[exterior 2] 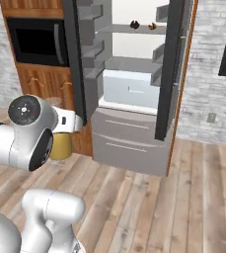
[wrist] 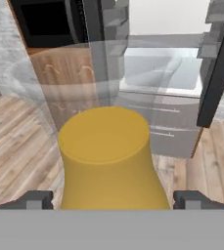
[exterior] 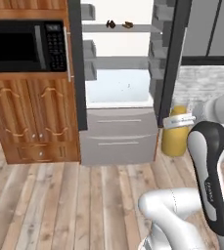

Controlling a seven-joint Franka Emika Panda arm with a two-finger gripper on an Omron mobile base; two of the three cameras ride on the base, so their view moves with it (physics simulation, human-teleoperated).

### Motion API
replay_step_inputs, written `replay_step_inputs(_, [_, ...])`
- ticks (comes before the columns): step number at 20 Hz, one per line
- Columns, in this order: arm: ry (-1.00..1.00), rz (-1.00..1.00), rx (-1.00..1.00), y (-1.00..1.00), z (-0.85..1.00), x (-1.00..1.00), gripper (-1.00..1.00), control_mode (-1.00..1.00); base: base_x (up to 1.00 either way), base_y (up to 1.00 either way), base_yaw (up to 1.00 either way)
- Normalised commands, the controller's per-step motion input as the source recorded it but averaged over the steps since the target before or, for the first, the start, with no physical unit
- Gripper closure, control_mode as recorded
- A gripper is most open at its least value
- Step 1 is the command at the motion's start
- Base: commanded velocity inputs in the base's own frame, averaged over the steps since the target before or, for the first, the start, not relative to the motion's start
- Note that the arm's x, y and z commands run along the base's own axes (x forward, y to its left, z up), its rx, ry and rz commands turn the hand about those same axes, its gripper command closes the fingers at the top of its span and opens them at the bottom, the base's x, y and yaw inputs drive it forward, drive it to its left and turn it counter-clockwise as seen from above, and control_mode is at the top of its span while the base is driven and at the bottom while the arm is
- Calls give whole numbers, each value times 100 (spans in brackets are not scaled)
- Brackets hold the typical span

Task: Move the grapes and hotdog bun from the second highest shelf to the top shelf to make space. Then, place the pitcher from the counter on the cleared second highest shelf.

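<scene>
Plainly, the gripper [wrist: 112,200] clasped the yellow pitcher [wrist: 108,161], jaws wide on either side of its body, carried in the air before the open fridge [exterior: 121,73], grapes [exterior: 111,24] and hotdog bun [exterior: 127,25] resting side by side on the top shelf [exterior: 121,29].

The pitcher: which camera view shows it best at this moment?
The hand view shows the pitcher best: its yellow body stands large and central between the two finger tips. In the left base view the pitcher is partly hidden by the arm. In the right base view the pitcher shows as a small yellow patch behind the arm.
</scene>
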Motion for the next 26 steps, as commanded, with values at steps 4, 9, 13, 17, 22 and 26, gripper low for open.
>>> replay_step_inputs(4, [0,0,0,0,0,0,100,100,99,43,17])
replay_step_inputs(9, [0,0,0,0,0,0,100,100,82,5,-6])
replay_step_inputs(13, [0,0,0,0,0,0,100,100,74,0,-19])
replay_step_inputs(17, [0,0,0,0,0,0,100,100,75,0,-21])
replay_step_inputs(22, [0,0,0,0,0,0,100,100,79,0,-22])
replay_step_inputs(26, [0,0,0,0,0,0,100,100,81,0,-25])
